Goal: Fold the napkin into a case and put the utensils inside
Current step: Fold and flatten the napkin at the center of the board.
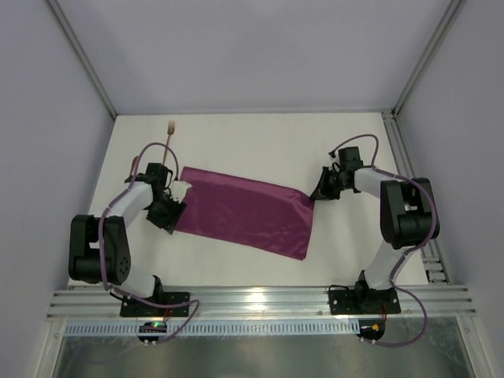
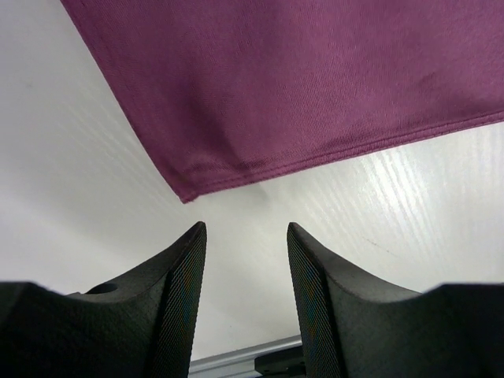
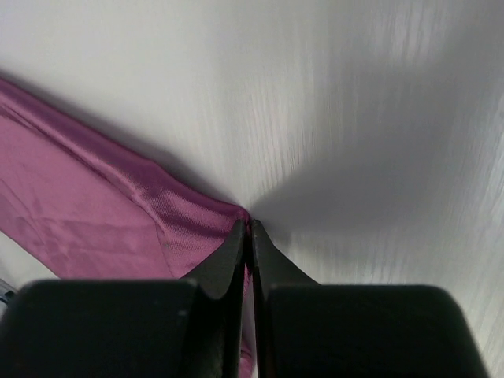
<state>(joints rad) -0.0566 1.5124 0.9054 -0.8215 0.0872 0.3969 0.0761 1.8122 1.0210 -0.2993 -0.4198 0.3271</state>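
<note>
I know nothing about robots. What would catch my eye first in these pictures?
A plum-purple napkin lies folded into a slanted band across the middle of the white table. The right gripper is pinched shut on the napkin's far right corner, while the left gripper hangs open just off its left end. A small wooden fork lies toward the far left of the table, beyond the left arm.
</note>
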